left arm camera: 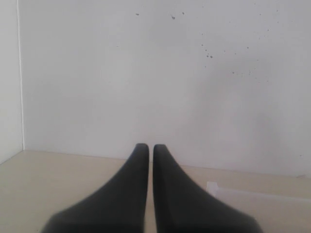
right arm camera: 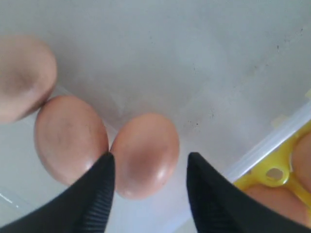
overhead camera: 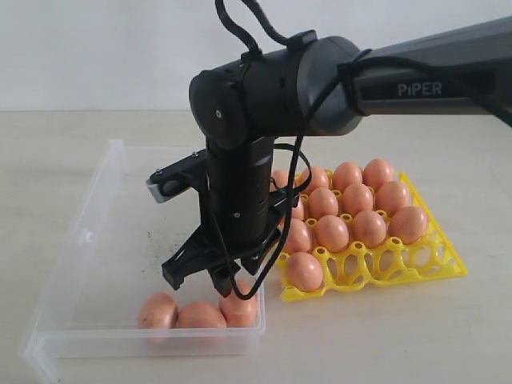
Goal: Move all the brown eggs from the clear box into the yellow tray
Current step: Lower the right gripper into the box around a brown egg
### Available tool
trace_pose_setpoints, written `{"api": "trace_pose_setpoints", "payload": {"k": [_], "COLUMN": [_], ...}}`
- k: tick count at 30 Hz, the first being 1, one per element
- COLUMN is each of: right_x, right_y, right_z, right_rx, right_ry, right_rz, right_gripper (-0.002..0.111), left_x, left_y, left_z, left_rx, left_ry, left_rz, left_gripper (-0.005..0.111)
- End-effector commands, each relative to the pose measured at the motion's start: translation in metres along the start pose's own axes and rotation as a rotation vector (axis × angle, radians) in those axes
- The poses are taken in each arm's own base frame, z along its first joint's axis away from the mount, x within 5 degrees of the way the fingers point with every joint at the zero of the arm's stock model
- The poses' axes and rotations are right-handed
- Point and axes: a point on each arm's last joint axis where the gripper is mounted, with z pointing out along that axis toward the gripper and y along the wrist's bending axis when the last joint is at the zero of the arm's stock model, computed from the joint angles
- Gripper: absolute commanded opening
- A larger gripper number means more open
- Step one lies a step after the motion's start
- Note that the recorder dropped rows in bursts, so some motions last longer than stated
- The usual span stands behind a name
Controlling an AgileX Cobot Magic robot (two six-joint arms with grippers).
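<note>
Clear plastic: the clear box [overhead camera: 96, 232] on the surface holds three brown eggs [overhead camera: 200, 316] against its near wall. Yellow tray [overhead camera: 400, 268] just beside it, three front cups bare. Right hand [overhead camera: 196, 280] released, jaws astride the egg nearest the tray [right arm camera: 145, 155], not gripping. Its neighbour [right arm camera: 70, 138] touches it, and one finger sits at that seam. Risk: closing may shove the neighbour or pinch off-centre, so the smooth egg squirts out. Left hand [left arm camera: 151, 155] clenched on nothing, away from the work.

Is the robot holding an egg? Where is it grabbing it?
Nothing yet. The right hand is open, one finger each side of an egg lying in the clear box, with a gap at one side. The left hand is shut, empty.
</note>
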Motion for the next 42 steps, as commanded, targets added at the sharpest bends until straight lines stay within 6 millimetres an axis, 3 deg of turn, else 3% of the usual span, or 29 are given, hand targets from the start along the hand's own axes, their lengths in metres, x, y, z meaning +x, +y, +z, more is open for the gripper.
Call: {"api": "trace_pose_setpoints", "payload": {"k": [1, 8, 17, 33, 39, 42], "right_x": [-0.002, -0.002, -0.002, -0.002, 0.002, 0.001], "right_y": [0.000, 0.000, -0.002, 0.001, 0.001, 0.001], "right_z": [-0.001, 0.004, 0.037, 0.049, 0.048, 0.048], "right_rx": [0.010, 0.012, 0.010, -0.023, -0.031, -0.039], "right_ry": [-0.019, -0.006, 0.087, 0.108, 0.155, 0.136], "right_rz": [0.018, 0.019, 0.030, 0.045, -0.044, -0.185], "right_gripper": [0.054, 0.052, 0.052, 0.052, 0.052, 0.052], "left_x": [0.000, 0.000, 0.000, 0.000, 0.000, 0.000], "left_y": [0.000, 0.000, 0.000, 0.000, 0.000, 0.000], "left_z": [0.000, 0.000, 0.000, 0.000, 0.000, 0.000], "left_rx": [0.003, 0.003, 0.003, 0.003, 0.003, 0.003], "left_ry": [0.000, 0.000, 0.000, 0.000, 0.000, 0.000], "left_rz": [0.009, 0.009, 0.009, 0.009, 0.009, 0.009], "left_gripper": [0.004, 0.004, 0.004, 0.004, 0.004, 0.004]}}
